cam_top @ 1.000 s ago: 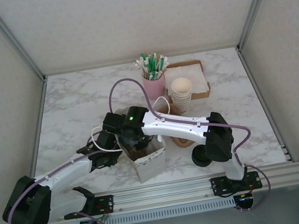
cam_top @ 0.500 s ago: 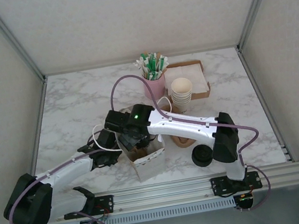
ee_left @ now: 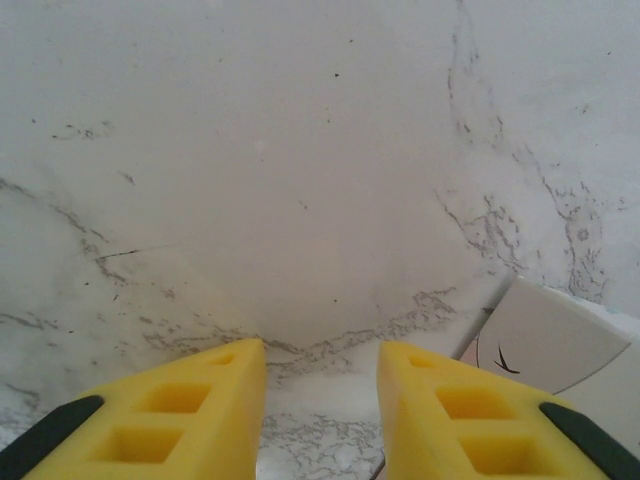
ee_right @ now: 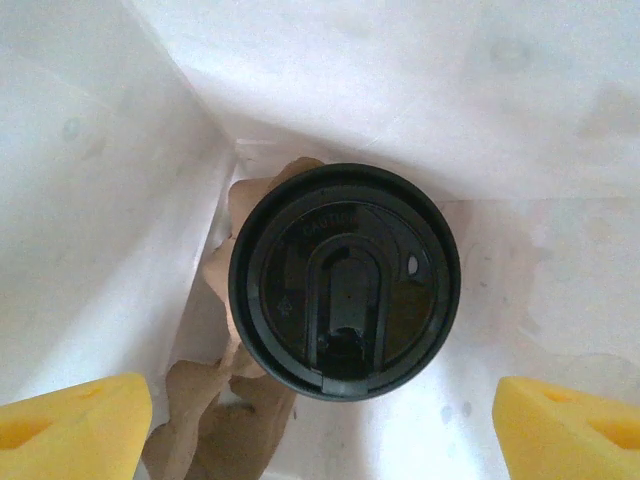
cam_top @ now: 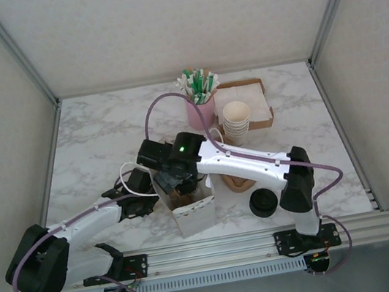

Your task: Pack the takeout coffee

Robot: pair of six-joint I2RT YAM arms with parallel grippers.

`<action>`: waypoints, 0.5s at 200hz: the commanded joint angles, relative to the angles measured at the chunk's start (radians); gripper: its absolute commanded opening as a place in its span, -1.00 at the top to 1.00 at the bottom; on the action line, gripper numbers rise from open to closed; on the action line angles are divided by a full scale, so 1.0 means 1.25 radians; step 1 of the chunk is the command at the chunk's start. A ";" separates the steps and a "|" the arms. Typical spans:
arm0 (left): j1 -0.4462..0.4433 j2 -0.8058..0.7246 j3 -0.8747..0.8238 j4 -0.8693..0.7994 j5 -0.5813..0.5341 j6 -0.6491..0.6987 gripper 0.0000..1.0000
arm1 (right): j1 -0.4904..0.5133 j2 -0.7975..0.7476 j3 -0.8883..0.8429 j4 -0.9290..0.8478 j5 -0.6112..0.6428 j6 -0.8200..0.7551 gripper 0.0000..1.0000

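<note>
One probably light, crushable coffee cup (ee_right: pixel 345 285) stands inside the bag (ee_right: pixel 100 200), best gripped below its lid (ee_right: pixel 400 240); right fingers (ee_right: pixel 70 425) released, left fingers (ee_left: pixel 170 410) partly open.

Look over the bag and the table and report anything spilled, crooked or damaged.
Nothing spilled. The coffee stands upright in the white bag, lid seated, in a brown pulp cup holder. The right gripper hangs open above it.
</note>
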 commanded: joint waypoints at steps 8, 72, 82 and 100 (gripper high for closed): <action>-0.008 0.008 0.016 -0.025 -0.024 0.009 0.30 | 0.010 -0.043 0.028 -0.031 0.010 0.008 -0.74; -0.008 0.002 0.019 -0.038 -0.035 0.008 0.30 | 0.011 -0.058 0.044 -0.050 0.015 0.000 -0.69; -0.008 0.002 0.020 -0.040 -0.036 0.008 0.30 | 0.011 -0.064 0.046 -0.051 0.014 0.000 -0.68; -0.008 0.003 0.023 -0.043 -0.039 0.010 0.30 | 0.013 -0.073 0.048 -0.051 0.016 -0.006 -0.67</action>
